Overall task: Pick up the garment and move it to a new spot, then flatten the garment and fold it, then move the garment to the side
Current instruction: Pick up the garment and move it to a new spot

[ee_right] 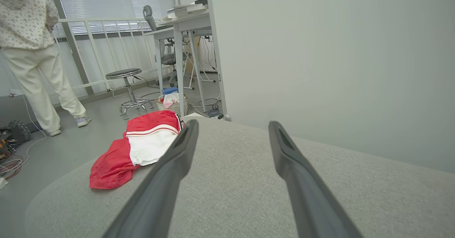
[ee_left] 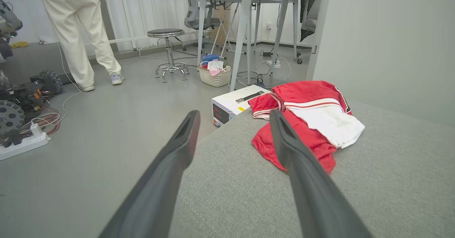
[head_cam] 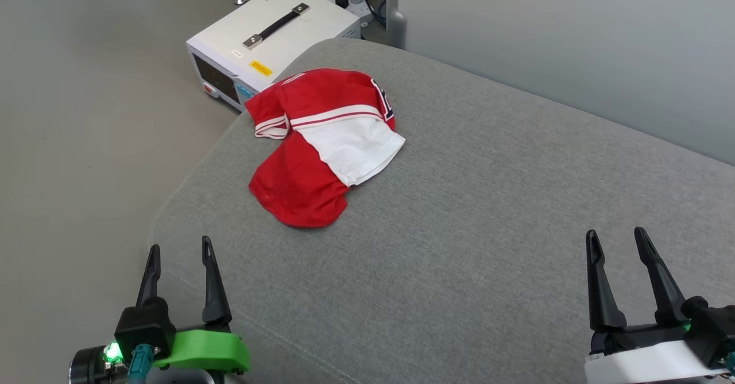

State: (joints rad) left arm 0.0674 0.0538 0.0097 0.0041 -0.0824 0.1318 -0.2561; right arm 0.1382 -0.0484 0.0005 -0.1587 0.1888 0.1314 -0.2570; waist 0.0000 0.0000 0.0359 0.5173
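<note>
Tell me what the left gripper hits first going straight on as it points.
Probably nothing near: it would pass above the white box beyond the edge of the grey cushion; the left gripper aims just left of the garment, which it would pass well above. Depth is unclear.

**Both jaws wide, nothing held**

The left end effector (head_cam: 180,245) is sitting at the lower left of the head view, its two dark fingers (head_cam: 215,292) standing apart and pointing upward. The right end effector (head_cam: 615,232) is mirroring it at the lower right, fingers likewise parted
</note>
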